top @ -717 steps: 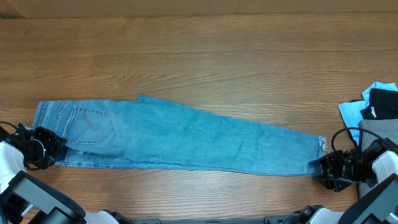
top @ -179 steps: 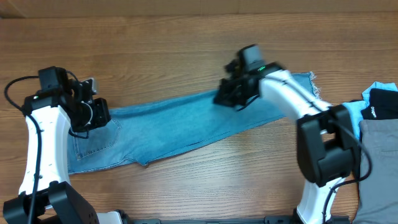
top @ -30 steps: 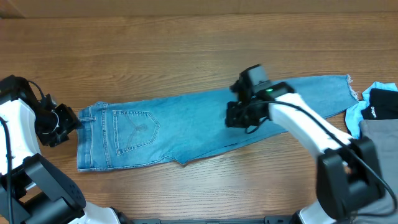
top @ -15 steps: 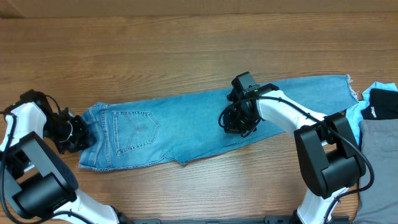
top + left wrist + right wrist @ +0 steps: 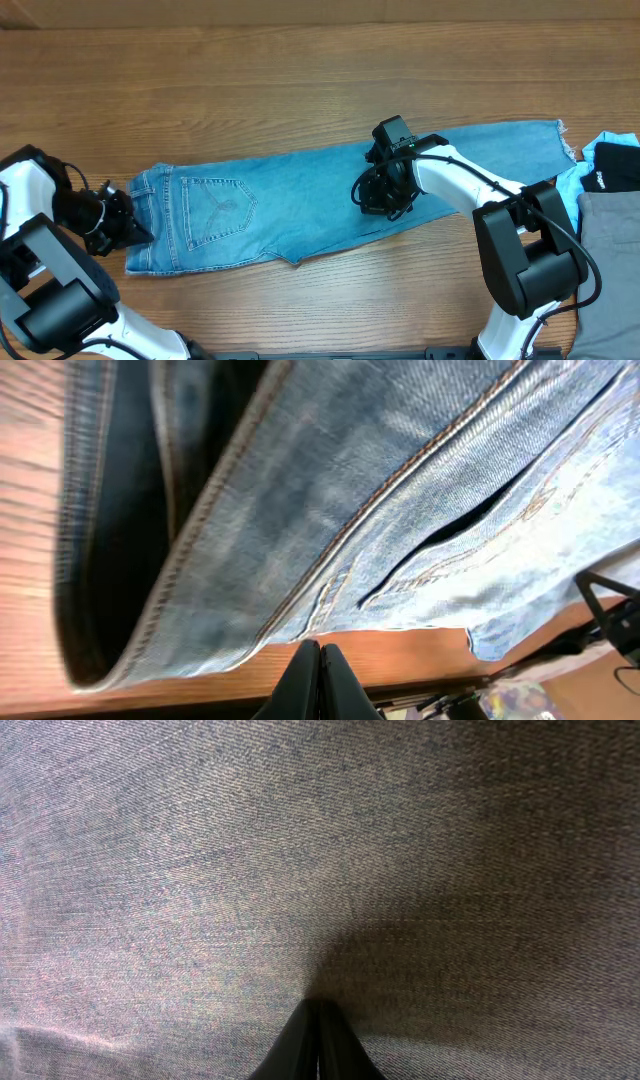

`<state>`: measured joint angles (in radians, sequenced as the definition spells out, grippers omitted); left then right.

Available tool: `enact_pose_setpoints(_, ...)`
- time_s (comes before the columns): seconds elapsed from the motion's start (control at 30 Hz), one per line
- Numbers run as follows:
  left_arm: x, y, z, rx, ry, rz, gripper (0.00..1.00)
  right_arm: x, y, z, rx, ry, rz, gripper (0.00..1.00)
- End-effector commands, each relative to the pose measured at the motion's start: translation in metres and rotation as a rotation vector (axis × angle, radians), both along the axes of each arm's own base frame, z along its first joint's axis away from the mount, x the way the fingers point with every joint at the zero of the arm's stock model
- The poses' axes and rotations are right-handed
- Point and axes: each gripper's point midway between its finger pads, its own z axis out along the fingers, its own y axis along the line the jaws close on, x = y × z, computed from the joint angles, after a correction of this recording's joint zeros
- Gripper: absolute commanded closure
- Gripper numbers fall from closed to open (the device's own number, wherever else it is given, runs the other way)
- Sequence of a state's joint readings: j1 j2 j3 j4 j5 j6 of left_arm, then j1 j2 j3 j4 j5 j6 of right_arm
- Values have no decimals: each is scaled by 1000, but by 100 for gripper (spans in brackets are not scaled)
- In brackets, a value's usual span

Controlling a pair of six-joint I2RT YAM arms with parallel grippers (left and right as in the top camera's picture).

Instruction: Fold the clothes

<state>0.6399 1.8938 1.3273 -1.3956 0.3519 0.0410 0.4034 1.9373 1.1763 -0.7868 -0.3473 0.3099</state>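
Axis: the jeans lie left-right; waistband just beside my left pincer.
Pincers: both closed; right pincer presses mid-leg.

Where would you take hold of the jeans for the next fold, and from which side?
Take the jeans by the frayed hem, coming from the right end: that edge lies flat and uncovered, opposite the waistband, so it could probably be carried leftward over the pocket.

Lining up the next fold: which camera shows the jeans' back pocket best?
Overhead: the whole stitched back pocket lies flat and unobstructed. Left wrist shows a close-up of the jeans, pocket seen at a slant; right wrist shows only plain denim.
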Motion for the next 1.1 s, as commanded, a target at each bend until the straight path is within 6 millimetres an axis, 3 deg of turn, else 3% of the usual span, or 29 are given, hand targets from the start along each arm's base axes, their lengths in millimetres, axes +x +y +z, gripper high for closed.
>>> enact_pose_setpoints(0.0, 7, 19, 3, 46, -61, 11, 96, 1, -6, -4, -35, -1, -4, 95)
enact_pose_setpoints(0.1, 13, 45, -6, 158, -59, 81, 94, 1, -6, -4, -35, -2, -1, 93)
enact_pose_setpoints(0.23, 53, 53, -6, 154, -243, 125, 85, 1, -6, -4, -35, -1, -1, 92)
enact_pose_setpoints(0.27, 67, 51, -3, 136, -313, 130, 69, 1, -6, -4, -35, -2, -1, 91)
enact_pose_setpoints(0.33, 83, 53, 0, 139, -385, 125, 49, 1, -6, -4, -34, -2, -1, 90)
enact_pose_setpoints(0.4, 93, 57, 0, 165, -427, 110, 35, 1, -6, -4, -34, -2, -1, 90)
enact_pose_setpoints(0.47, 98, 55, 0, 173, -444, 92, 28, 1, -6, -4, -34, -2, -1, 90)
enact_pose_setpoints(0.57, 103, 46, -1, 162, -471, 25, 27, 1, -6, -4, -34, -4, -1, 90)
enact_pose_setpoints(0.7, 116, 23, -1, 87, -551, -69, 30, 2, -6, -4, -33, -6, -1, 90)
enact_pose_setpoints(0.8, 113, 6, -8, 36, -516, -96, 75, 1, -6, -4, -33, -5, -1, 90)
enact_pose_setpoints(0.87, 107, 2, -7, 20, -492, -93, 92, 1, -6, -4, -35, -3, -1, 89)
enact_pose_setpoints(0.9, 104, 1, -5, 11, -478, -88, 96, 1, -6, -4, -35, -3, -1, 89)
enact_pose_setpoints(1.07, 87, 8, 23, -27, -415, -42, 96, 1, -6, -4, -35, -2, -1, 89)
